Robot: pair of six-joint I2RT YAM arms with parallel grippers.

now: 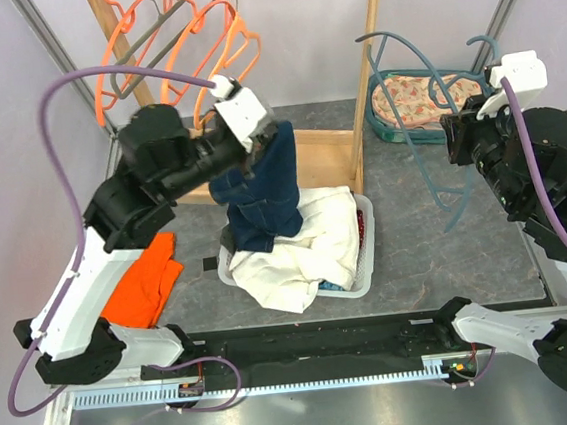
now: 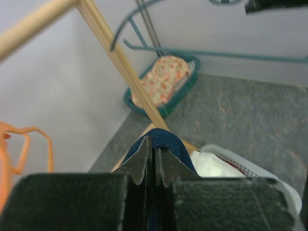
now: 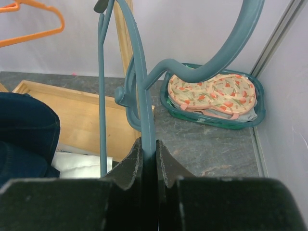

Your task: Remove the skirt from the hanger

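The dark blue denim skirt [image 1: 261,189] hangs from my left gripper [image 1: 262,146], which is shut on its top edge above the white basket [image 1: 365,265]. In the left wrist view the fabric [image 2: 166,142] folds over the closed fingertips [image 2: 154,150]. My right gripper [image 1: 454,134] is shut on the teal hanger [image 1: 425,118] and holds it up at the right, apart from the skirt. In the right wrist view the hanger's bar [image 3: 144,106] runs between the fingers [image 3: 148,153]. The skirt [image 3: 24,137] shows at the left there.
A wooden rack [image 1: 366,74] with orange hangers [image 1: 211,29] stands at the back. White cloth [image 1: 307,245] fills the basket. An orange garment [image 1: 149,281] lies at the left. A green basket [image 1: 423,99] of patterned clothes sits at the back right.
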